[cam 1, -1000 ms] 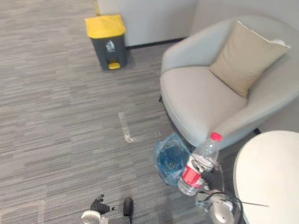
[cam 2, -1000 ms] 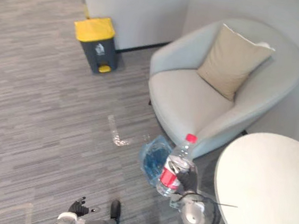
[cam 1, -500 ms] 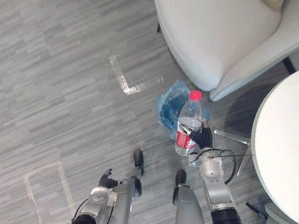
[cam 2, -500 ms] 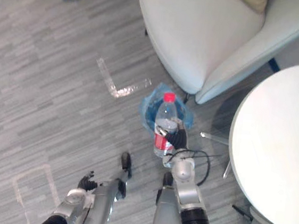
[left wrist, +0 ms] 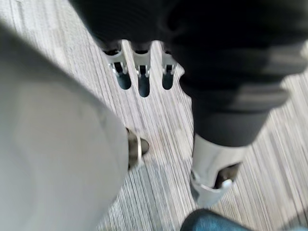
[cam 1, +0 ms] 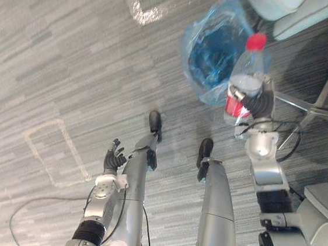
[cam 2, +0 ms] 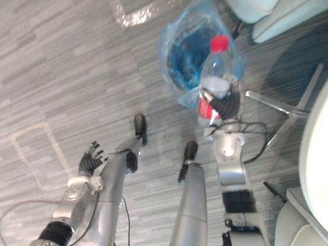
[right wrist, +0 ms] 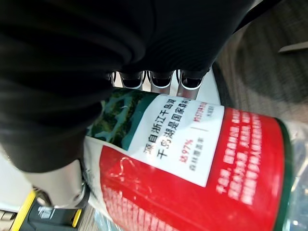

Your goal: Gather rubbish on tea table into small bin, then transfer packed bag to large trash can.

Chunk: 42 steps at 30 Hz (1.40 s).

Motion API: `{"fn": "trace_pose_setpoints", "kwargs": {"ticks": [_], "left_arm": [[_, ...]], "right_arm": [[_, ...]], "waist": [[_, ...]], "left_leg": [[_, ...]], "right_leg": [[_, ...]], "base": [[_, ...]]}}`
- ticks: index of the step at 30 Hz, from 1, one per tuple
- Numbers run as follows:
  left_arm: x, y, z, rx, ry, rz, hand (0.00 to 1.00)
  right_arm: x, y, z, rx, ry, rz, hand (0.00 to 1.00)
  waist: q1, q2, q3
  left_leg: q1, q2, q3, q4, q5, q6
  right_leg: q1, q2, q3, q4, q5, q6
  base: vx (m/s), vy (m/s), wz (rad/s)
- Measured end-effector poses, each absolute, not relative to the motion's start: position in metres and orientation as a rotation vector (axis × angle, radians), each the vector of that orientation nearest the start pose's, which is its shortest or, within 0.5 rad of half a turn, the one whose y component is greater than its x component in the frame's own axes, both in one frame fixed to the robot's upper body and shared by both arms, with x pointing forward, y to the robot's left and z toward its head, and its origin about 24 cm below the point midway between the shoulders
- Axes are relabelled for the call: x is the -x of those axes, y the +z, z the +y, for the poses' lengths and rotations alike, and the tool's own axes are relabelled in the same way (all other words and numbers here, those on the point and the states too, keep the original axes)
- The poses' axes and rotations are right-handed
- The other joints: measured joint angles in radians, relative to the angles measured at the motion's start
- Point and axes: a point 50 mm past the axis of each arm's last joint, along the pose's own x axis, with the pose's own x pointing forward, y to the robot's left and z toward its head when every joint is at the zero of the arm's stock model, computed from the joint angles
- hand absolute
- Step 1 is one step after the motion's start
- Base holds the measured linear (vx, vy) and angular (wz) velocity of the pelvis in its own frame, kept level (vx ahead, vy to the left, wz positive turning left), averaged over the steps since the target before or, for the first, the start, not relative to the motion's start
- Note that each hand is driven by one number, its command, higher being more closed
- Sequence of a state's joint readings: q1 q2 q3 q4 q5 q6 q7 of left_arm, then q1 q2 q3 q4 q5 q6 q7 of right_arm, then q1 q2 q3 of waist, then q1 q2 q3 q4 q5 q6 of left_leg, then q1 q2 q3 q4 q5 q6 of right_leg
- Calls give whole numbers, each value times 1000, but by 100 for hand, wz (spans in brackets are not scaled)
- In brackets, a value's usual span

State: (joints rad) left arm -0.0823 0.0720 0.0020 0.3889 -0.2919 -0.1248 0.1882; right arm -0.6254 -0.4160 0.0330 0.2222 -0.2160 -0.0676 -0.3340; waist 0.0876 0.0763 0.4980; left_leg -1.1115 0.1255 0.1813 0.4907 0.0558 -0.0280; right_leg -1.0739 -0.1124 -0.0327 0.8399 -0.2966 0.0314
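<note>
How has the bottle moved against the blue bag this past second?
Cannot tell: camera tilted down; the bottle in the right robot hand overlaps the right edge of the blue bag both times.

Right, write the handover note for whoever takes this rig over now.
Right hand: shut on the water bottle, held upright at the edge of the blue-bagged small bin on the floor.
Left hand: open, empty, low at the side.
Done: bottle picked up.
Left: drop it into the bin, then do the bag transfer. The table is mostly out of frame, so check it for more rubbish.
</note>
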Motion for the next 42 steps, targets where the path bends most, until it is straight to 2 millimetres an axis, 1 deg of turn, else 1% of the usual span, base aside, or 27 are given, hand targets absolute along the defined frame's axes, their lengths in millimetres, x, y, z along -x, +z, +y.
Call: {"fn": "trace_pose_setpoints", "kwargs": {"ticks": [3, 4, 6, 8, 12, 14, 17, 19, 21, 24, 27, 28, 29, 30, 31, 32, 34, 36, 37, 40, 42], "left_arm": [[-250, -12, 180, 228, 242, 170, 0], [-244, -13, 181, 240, 243, 166, 0], [-236, -12, 183, 259, 239, 157, 0], [-223, -12, 184, 285, 237, 151, 0], [-207, -11, 182, 317, 203, 145, 0], [-200, -4, 183, 335, 176, 118, 0], [-200, -3, 183, 343, 157, 109, 0], [-200, -3, 176, 343, 126, 113, 0], [-201, -1, 168, 348, 96, 111, 0], [-201, -2, 166, 348, 89, 117, 0], [-202, -3, 165, 348, 85, 119, 0], [-212, -7, 162, 344, 74, 131, 0], [-232, -8, 161, 320, 73, 139, 0], [-239, -9, 161, 298, 80, 145, 0], [-251, -10, 162, 265, 94, 160, 0], [-256, -8, 162, 249, 100, 155, 0], [-259, -6, 161, 241, 100, 144, 0], [-259, -7, 163, 246, 113, 150, 0], [-258, -11, 166, 245, 135, 165, 0], [-254, -20, 171, 238, 164, 208, 0], [-257, -22, 174, 241, 180, 219, 0]], "right_arm": [[-348, 223, -202, 564, -337, -606, 100], [-351, 230, -205, 574, -350, -615, 100], [-353, 240, -210, 575, -365, -625, 100], [-356, 255, -213, 602, -381, -656, 100], [-354, 269, -219, 633, -400, -687, 100], [-352, 275, -225, 663, -416, -699, 100], [-352, 284, -223, 671, -414, -726, 100], [-351, 290, -214, 675, -394, -763, 100], [-350, 294, -213, 670, -399, -780, 100], [-347, 299, -210, 664, -399, -807, 100], [-345, 302, -208, 656, -405, -833, 100], [-346, 304, -209, 651, -416, -836, 0], [-349, 307, -204, 650, -410, -839, 0], [-351, 308, -202, 650, -405, -839, 0], [-355, 313, -196, 641, -395, -843, 0], [-356, 319, -190, 622, -391, -853, 0], [-355, 325, -190, 607, -404, -869, 0], [-354, 327, -191, 588, -418, -878, 0], [-354, 328, -190, 567, -416, -881, 0], [-354, 327, -191, 556, -414, -874, 0], [-354, 328, -194, 553, -426, -869, 0]], "waist": [[8, 0, 8], [10, 0, 8], [20, 0, 9], [24, 0, 9], [26, 0, 9], [27, 0, 8], [28, 0, 8], [28, 3, 7], [29, 4, 6], [28, 5, 5], [26, 18, -3], [26, 29, -10], [26, 36, -16], [24, 34, -20], [23, 34, -25], [18, 34, -25], [14, 34, -26], [15, 33, -27], [16, 34, -27], [17, 34, -28], [18, 29, -30]], "left_leg": [[-28, -10, 5, -24, 19, 2], [-38, -14, 8, -38, 41, 5], [-48, -19, 8, -51, 54, 4], [-60, -29, 4, -74, 73, 3], [-70, -39, -2, -100, 84, -4], [-74, -45, 0, -119, 84, -5], [-75, -47, 1, -131, 89, -12], [-76, -47, -2, -130, 115, -10], [-77, -48, -3, -122, 125, -2], [-81, -48, -11, -120, 122, -2], [-92, -48, -26, -117, 120, -5], [-94, -48, -26, -124, 113, -13], [-92, -47, -11, -140, 92, -31], [-91, -45, 2, -143, 83, -36], [-99, -40, 8, -129, 105, -12], [-106, -38, 1, -120, 154, 8], [-108, -39, -1, -120, 162, 12], [-107, -38, -5, -120, 165, 12], [-107, -38, -12, -122, 157, 3], [-103, -36, -17, -128, 150, -1], [-95, -27, 4, -150, 116, -36]], "right_leg": [[-42, -17, -12, 26, -10, -5], [-58, -25, -18, 35, -14, -5], [-78, -30, -20, 45, -16, -6], [-101, -37, -23, 52, -17, -7], [-119, -48, -35, 65, -27, -16], [-130, -63, -49, 77, -35, -21], [-136, -69, -58, 81, -39, -23], [-136, -72, -66, 95, -46, -25], [-135, -75, -69, 100, -51, -25], [-134, -75, -75, 102, -54, -26], [-135, -75, -88, 102, -55, -27], [-135, -76, -93, 97, -54, -27], [-138, -82, -93, 92, -51, -33], [-144, -86, -93, 91, -49, -37], [-154, -88, -95, 102, -48, -39], [-158, -83, -93, 115, -49, -37], [-157, -84, -97, 116, -48, -37], [-155, -84, -101, 118, -48, -37], [-154, -83, -104, 121, -48, -37], [-149, -82, -113, 123, -45, -42], [-147, -87, -119, 93, -28, -58]], "base": [[-12, -15, 34], [-2, -24, 35], [5, -23, 21], [5, -14, 17], [-12, -7, 20], [-23, -12, 31], [-18, -15, 18], [-31, -13, 7], [-38, -1, 8], [-36, 6, 5], [-46, 14, 7], [-48, 18, 16], [-56, 20, 19], [-42, 5, 10], [-50, -6, -8], [-56, -5, -12], [-68, 14, 1], [-65, 18, 5], [-72, 17, 1], [-77, 15, 3], [-62, 10, 3]]}}
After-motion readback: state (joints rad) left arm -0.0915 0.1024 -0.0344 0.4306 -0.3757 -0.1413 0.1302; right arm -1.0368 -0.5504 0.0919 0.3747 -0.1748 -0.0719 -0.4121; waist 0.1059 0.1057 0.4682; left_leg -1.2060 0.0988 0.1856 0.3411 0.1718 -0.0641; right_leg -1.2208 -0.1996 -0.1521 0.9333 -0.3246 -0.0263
